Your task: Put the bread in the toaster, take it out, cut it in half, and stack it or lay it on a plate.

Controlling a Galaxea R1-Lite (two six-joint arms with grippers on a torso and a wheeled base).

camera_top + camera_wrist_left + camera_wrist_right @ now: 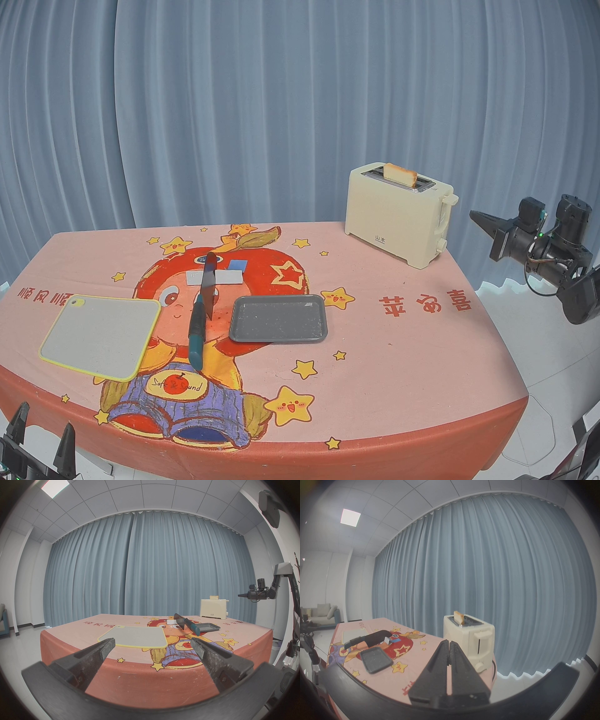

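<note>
Head view gives me the desk (pixel 400 369) under its cartoon cloth, with the cream toaster (pixel 394 215) at its far right corner. On the near left lies the cutting board (pixel 100 336). The dark tray (pixel 278 319) sits mid-desk, and the knife (pixel 201 306) lies between the two, its blade propped on a small block (pixel 230 277). My left claw (pixel 153 644) hangs low before the desk's near-left edge, fingers spread wide and holding nothing. My right claw (pixel 449 645) is off the desk's right side, about level with the toaster's top, fingers pressed together on nothing. The bread (pixel 400 174) stands in the toaster's slot with only its upper part showing. I judge pressing the toaster's lever down comes next, then the lift-out, and that is where it could go sour. So little crust is offered that a shallow pinch may slip or crumble it, and a claw arriving unopened would shove the slice down or nudge the toaster toward the desk's edge.
</note>
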